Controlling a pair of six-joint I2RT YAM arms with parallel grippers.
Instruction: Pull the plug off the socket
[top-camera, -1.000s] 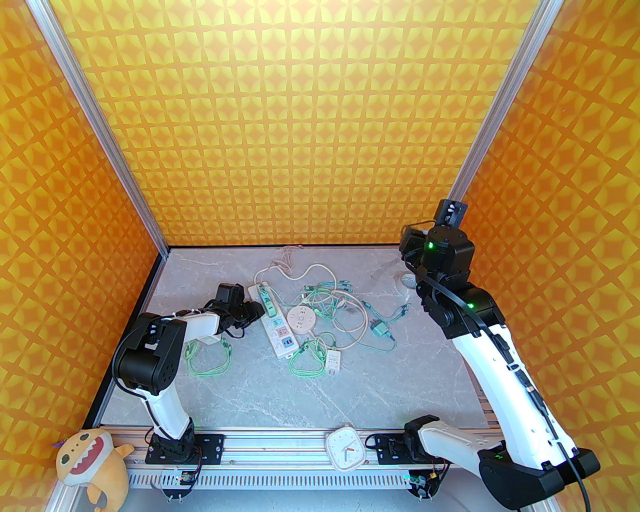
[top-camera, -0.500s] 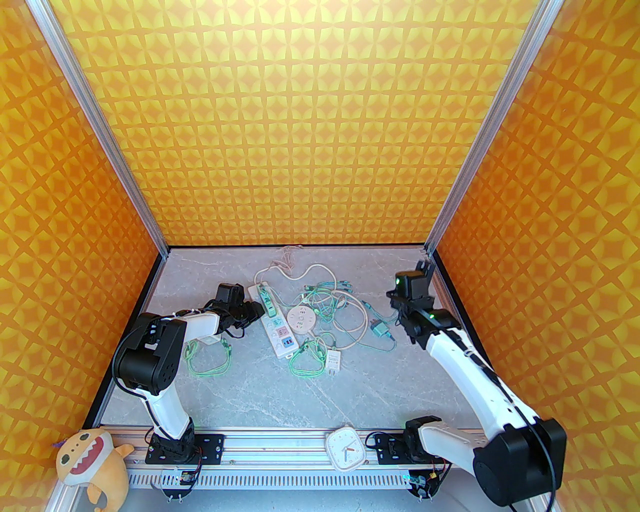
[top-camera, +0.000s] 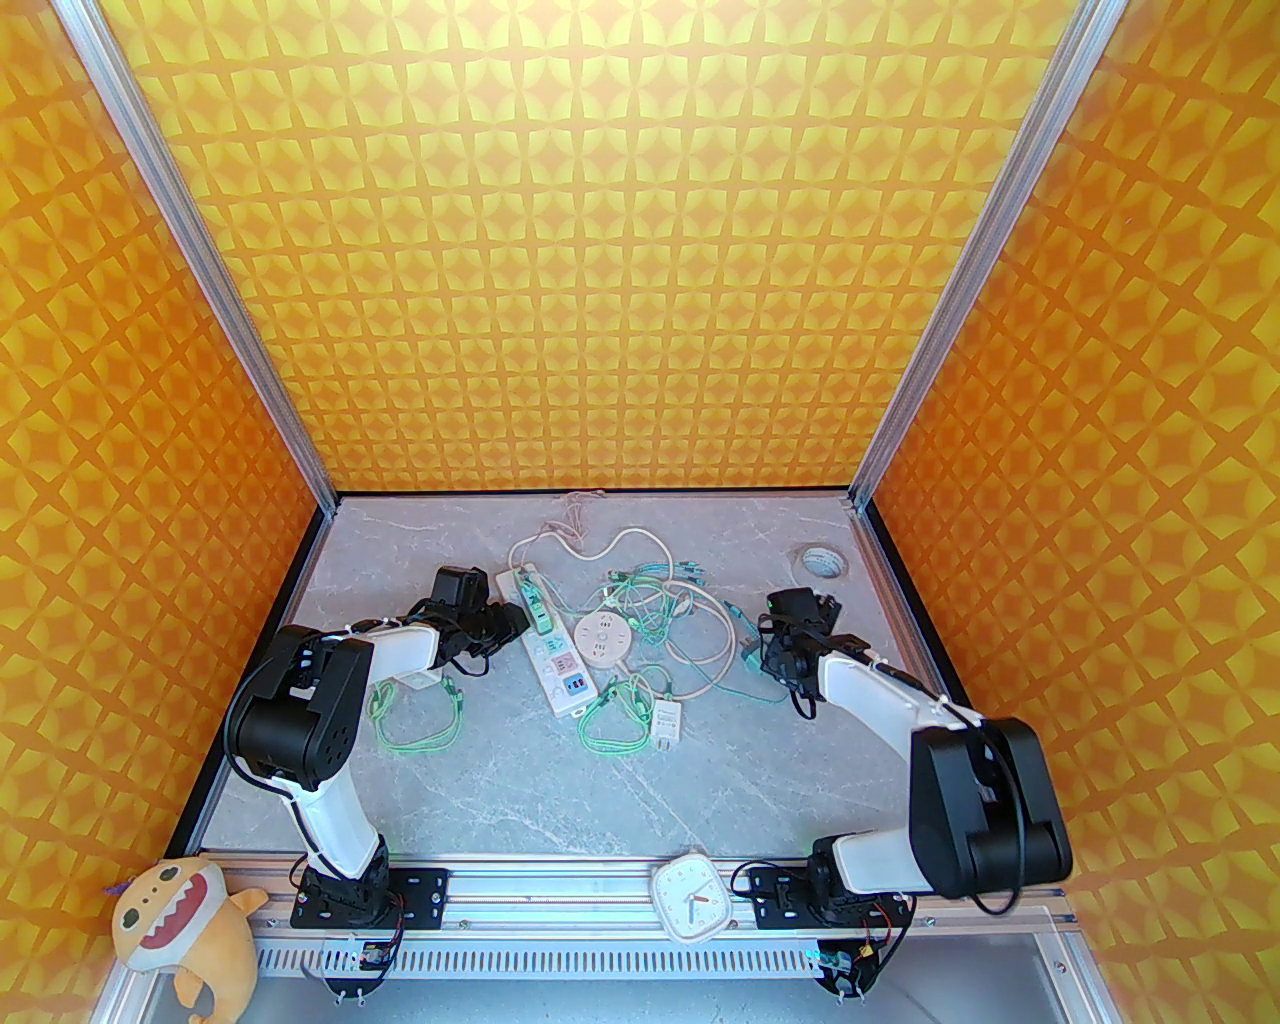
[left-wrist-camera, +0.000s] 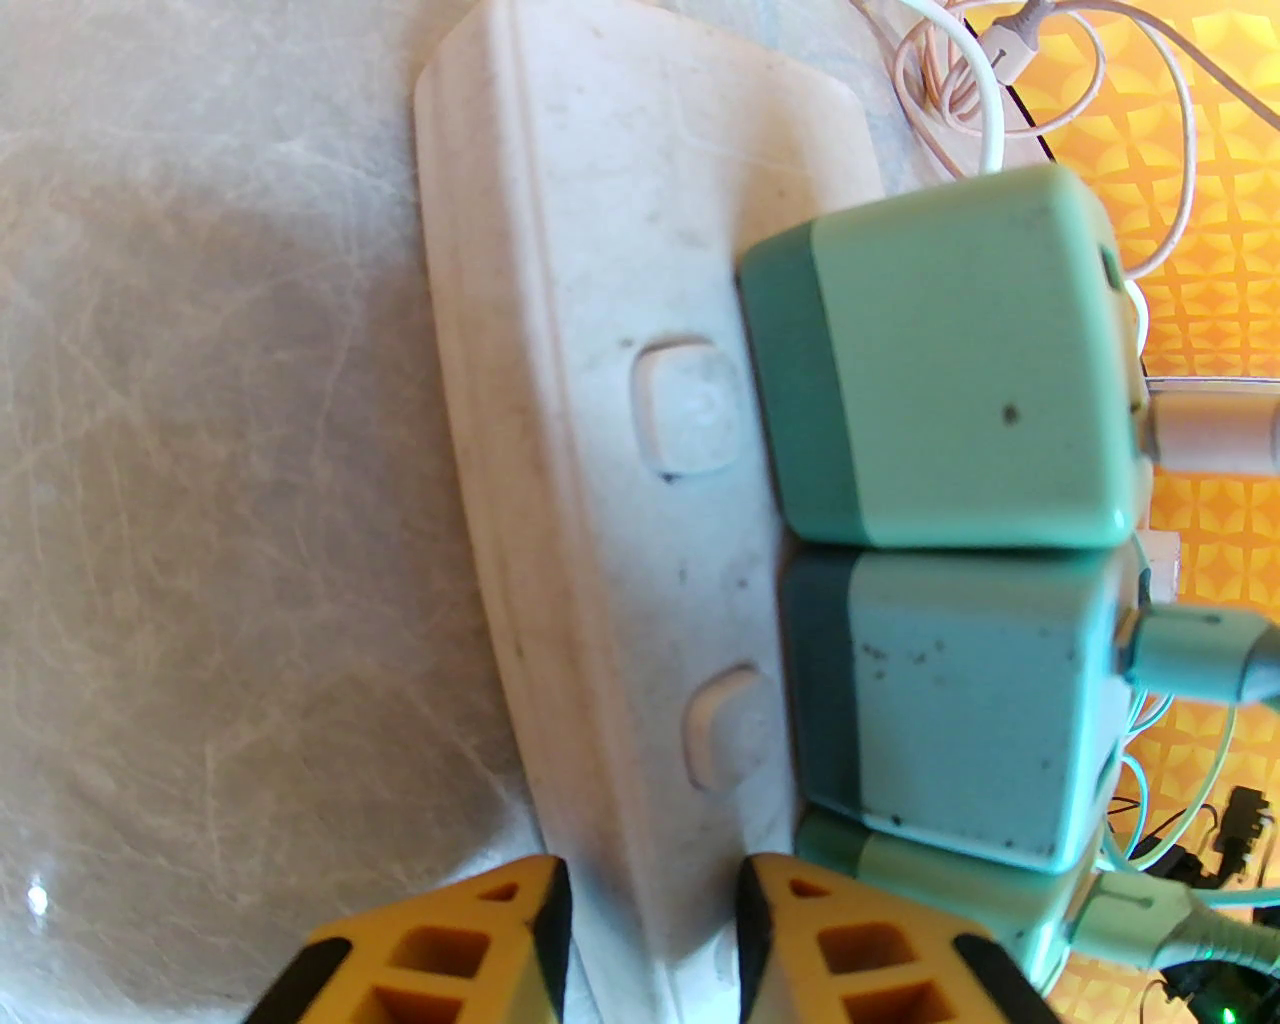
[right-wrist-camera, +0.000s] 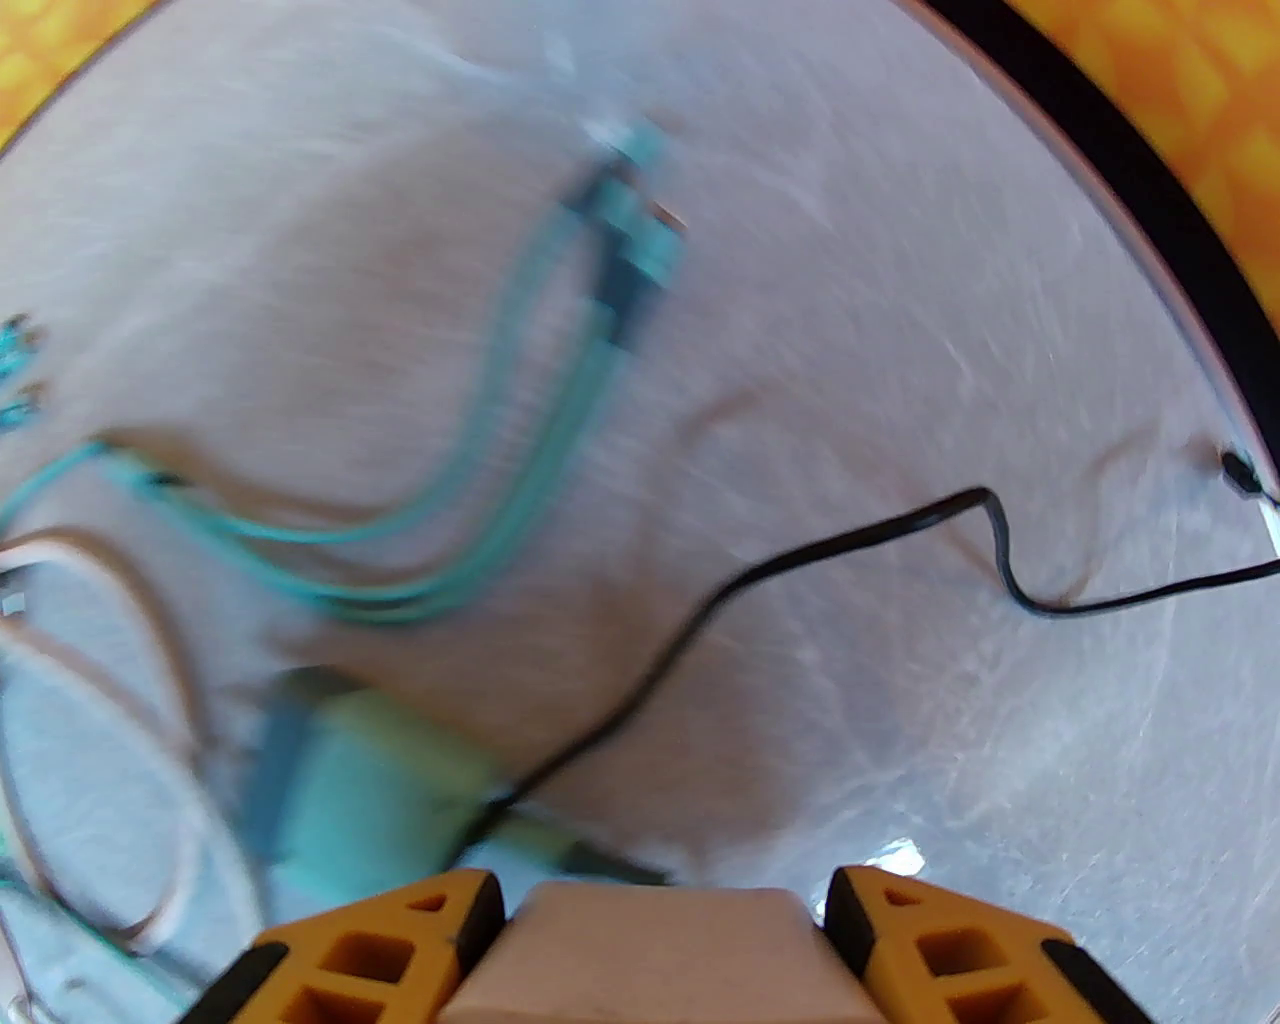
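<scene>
White plastic power strip (left-wrist-camera: 600, 300) is laid flat on the grey table (top-camera: 700, 800), and green plugs (left-wrist-camera: 960, 700) are seated in a row along one side of its face, next to its push buttons. The left gripper (left-wrist-camera: 650, 930) is held low at the strip's left edge, right up against that row. In the left wrist view its yellow fingers (left-wrist-camera: 440, 950) are seen slightly apart over the strip's rim, with the nearest plug just beside the right finger; whether anything is pinched cannot be told. The right gripper (right-wrist-camera: 660, 880) is found well apart from the strip, off to its right past the round white hub (top-camera: 602, 640), with jaws spread wide and a pale block held between them. A loose green adapter (right-wrist-camera: 360, 790), blurred, is seen just ahead and left of it, and a black cable (right-wrist-camera: 800, 560) is draped across the table there. Against a second ago, the right arm has been brought down from a raised pose at the far right corner to table height, and a tape roll (top-camera: 825, 560) it covered is now exposed. The left arm, strip and plugs are unchanged
</scene>
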